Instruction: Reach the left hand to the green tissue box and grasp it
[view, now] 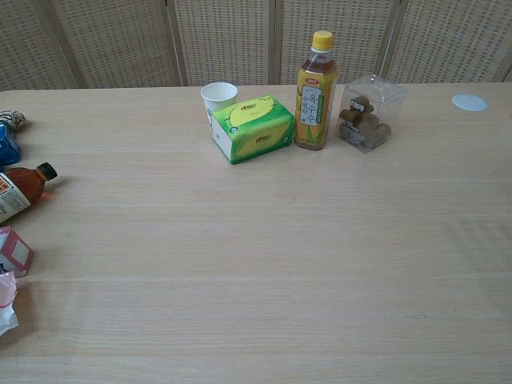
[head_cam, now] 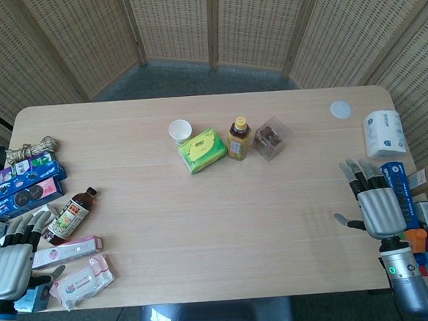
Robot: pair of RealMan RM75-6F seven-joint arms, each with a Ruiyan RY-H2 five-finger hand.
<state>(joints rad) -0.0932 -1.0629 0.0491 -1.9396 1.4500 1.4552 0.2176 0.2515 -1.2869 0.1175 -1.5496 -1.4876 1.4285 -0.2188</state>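
Observation:
The green tissue box (head_cam: 202, 149) (view: 252, 128) lies flat near the table's middle, slightly skewed, with a white paper cup (head_cam: 180, 130) (view: 219, 97) touching its far left corner. My left hand (head_cam: 13, 256) hovers open over the table's front left edge, far from the box, fingers apart over the packets there. My right hand (head_cam: 375, 199) hovers open over the front right edge, holding nothing. Neither hand shows in the chest view.
A yellow tea bottle (head_cam: 239, 138) (view: 314, 92) and a clear box of brown pieces (head_cam: 271, 138) (view: 366, 114) stand right of the tissue box. A brown bottle (head_cam: 70, 215), cookie boxes (head_cam: 28, 181) and pink packets (head_cam: 81, 278) crowd the left edge. A tissue roll (head_cam: 383, 133) and cartons lie at the right.

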